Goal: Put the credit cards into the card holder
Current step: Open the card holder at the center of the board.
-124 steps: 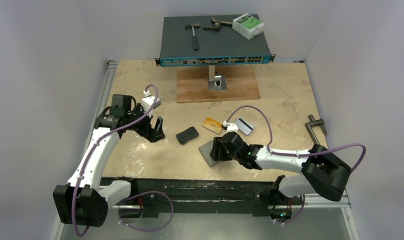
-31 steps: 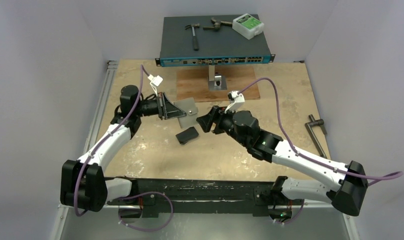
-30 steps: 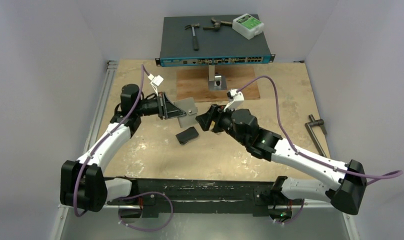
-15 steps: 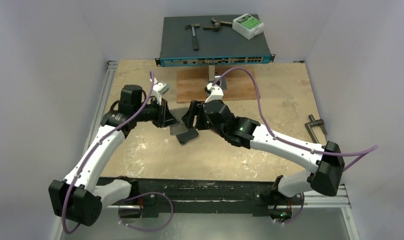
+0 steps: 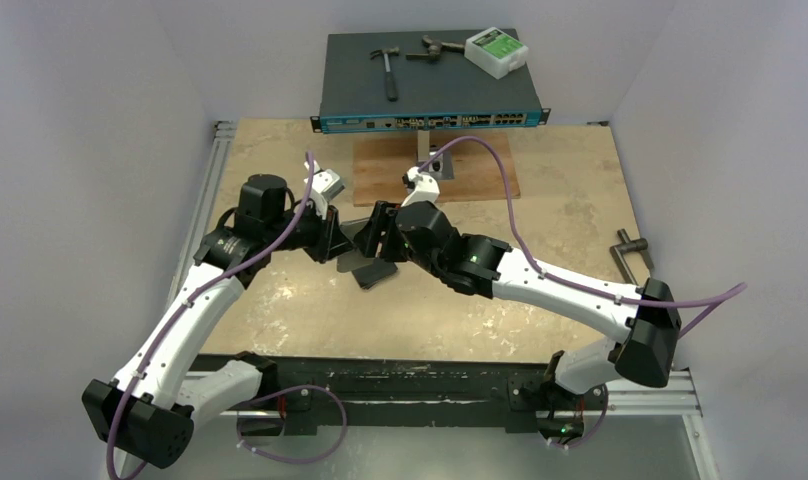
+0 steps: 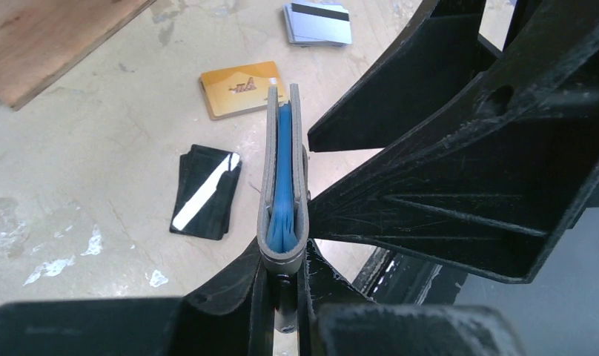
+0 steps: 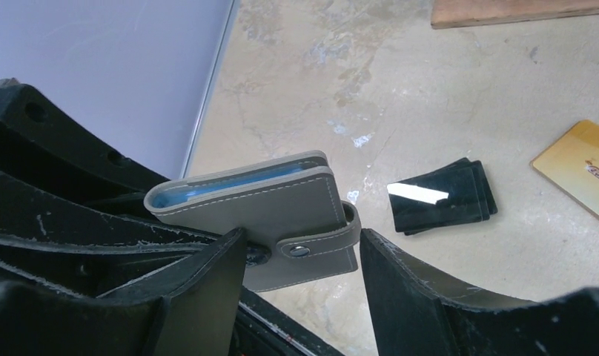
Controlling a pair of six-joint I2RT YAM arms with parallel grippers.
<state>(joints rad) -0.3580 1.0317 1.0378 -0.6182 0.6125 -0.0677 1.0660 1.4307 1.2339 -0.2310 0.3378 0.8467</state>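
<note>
Both arms are reaching in from the near edge of the table (image 5: 580, 200) and meeting at mid-table. The left gripper (image 6: 282, 293) is clenching hard on the card holder (image 6: 271, 141), pinching it at the folded spine and holding it up off the table. In the left wrist view the holder is showing edge-on, with blue lining between the two grey covers. The right gripper (image 7: 300, 243) is facing it with jaws spread, straddling the holder's strap end. One of its fingers (image 7: 207, 289) is overlapping the snap-button side, and the other is sitting just beside the strap tip. Can't tell if either one is actually pressing on it. The strap is wrapping over the holder's open edge, with a round metal snap showing on it.

The stack of black cards is lying flat on the table under and just left of the held holder, apart from both grippers. Farther out, the orange card (image 6: 241, 89) is lying face up on the table past the holder's far end. The silver cards (image 6: 319, 22) are sitting beyond it in a small stack, the top one showing a dark stripe. All of them are lying outside the holder. Behind them the wooden board (image 5: 480, 180) is lying flat. At the far edge the network switch (image 5: 430, 90) is carrying a hammer (image 5: 388, 70).
</note>
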